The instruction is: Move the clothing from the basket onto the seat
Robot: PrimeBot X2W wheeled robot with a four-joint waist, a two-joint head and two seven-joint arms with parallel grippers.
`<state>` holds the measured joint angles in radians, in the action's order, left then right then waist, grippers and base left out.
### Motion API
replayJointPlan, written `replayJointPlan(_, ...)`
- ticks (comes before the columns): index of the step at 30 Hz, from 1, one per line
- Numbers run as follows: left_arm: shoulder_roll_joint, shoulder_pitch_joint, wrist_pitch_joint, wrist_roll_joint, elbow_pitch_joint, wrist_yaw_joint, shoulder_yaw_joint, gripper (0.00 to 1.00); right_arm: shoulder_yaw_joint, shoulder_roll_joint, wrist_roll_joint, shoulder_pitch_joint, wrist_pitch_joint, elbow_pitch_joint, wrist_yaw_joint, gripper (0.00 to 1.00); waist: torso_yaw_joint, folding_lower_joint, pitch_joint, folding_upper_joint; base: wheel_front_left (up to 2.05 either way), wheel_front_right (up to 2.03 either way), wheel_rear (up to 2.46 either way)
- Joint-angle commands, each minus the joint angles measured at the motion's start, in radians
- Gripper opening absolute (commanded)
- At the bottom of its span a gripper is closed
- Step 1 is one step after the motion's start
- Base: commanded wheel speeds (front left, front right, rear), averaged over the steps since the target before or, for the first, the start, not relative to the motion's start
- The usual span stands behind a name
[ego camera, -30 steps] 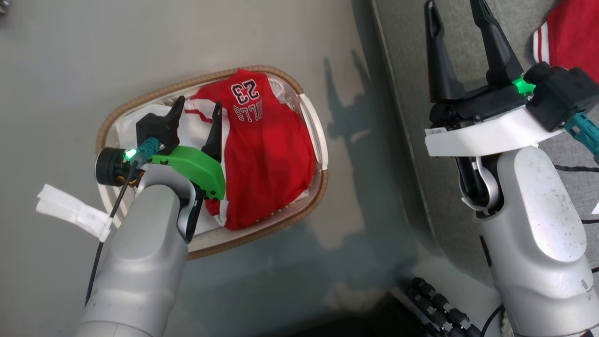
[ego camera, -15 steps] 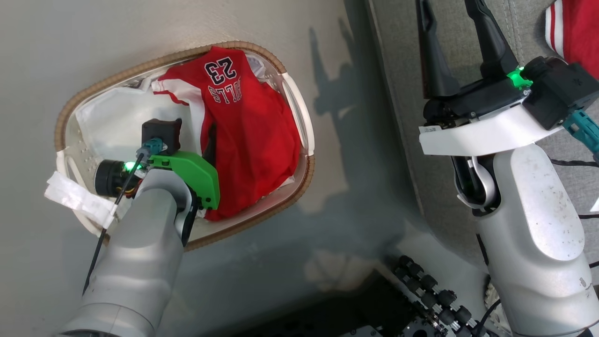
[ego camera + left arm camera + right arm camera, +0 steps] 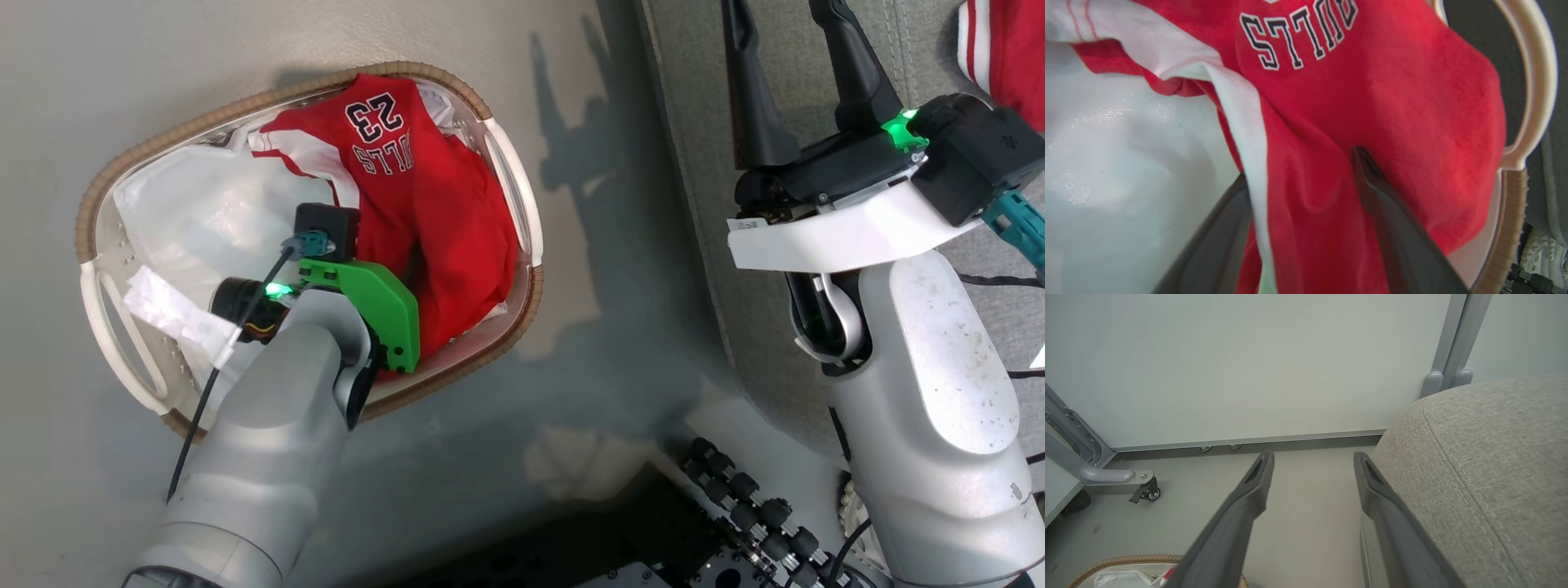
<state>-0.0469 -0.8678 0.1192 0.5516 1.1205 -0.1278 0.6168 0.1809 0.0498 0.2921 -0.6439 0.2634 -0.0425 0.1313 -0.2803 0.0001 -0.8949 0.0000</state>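
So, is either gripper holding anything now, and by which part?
Nothing is held yet. The left gripper stands open astride a fold of the red jersey; the right gripper is open and empty.

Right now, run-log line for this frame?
phase: pre-grasp | left hand: open, astride fold of red BULLS 23 jersey in oval white brown-rimmed plastic basket | right hand: open, empty, beside grey fabric couch | on couch: red garment

Your head camera is looking steeply down, taking in the basket [image 3: 533,294] on the floor [image 3: 122,65] at left and the seat [image 3: 686,122] at right; your left wrist camera is sitting inside that basket, pressing close to the jersey [image 3: 1392,90]; your right wrist camera is facing out level across the floor toward a wall [image 3: 1249,355], sharing the seat's rounded corner and the basket's rim with the head view
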Motion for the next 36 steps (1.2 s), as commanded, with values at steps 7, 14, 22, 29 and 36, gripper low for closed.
replayJointPlan(7,-0.040,0.005,-0.014,0.098,-0.023,-0.005,0.117,0.00,0.004,0.003,0.004,-0.019,0.002,-0.005,-0.001,1.00,-0.002,-0.0001,0.014,0.0000,0.00,0.00,0.00)
replayJointPlan(14,-0.066,0.037,0.035,0.129,-0.031,-0.005,0.243,0.00,-0.001,0.003,0.010,-0.002,0.002,-0.041,-0.001,1.00,0.010,-0.0001,0.089,0.0000,0.00,0.00,0.00)
replayJointPlan(22,-0.058,0.106,0.103,0.224,-0.062,-0.005,0.329,0.00,-0.031,0.003,-0.024,0.031,0.002,-0.111,-0.001,1.00,0.063,-0.0001,0.232,0.0000,0.00,0.00,0.00)
replayJointPlan(29,-0.045,0.166,0.142,0.295,-0.087,-0.005,0.345,0.00,-0.047,0.003,-0.059,0.092,0.002,-0.163,-0.001,1.00,0.133,-0.0001,0.372,0.0000,0.00,0.00,0.00)
replayJointPlan(36,-0.062,0.231,0.146,0.270,-0.164,-0.005,0.272,0.00,-0.056,0.003,-0.075,0.153,0.002,-0.202,-0.001,1.00,0.183,-0.0001,0.494,0.0000,0.00,0.00,0.00)
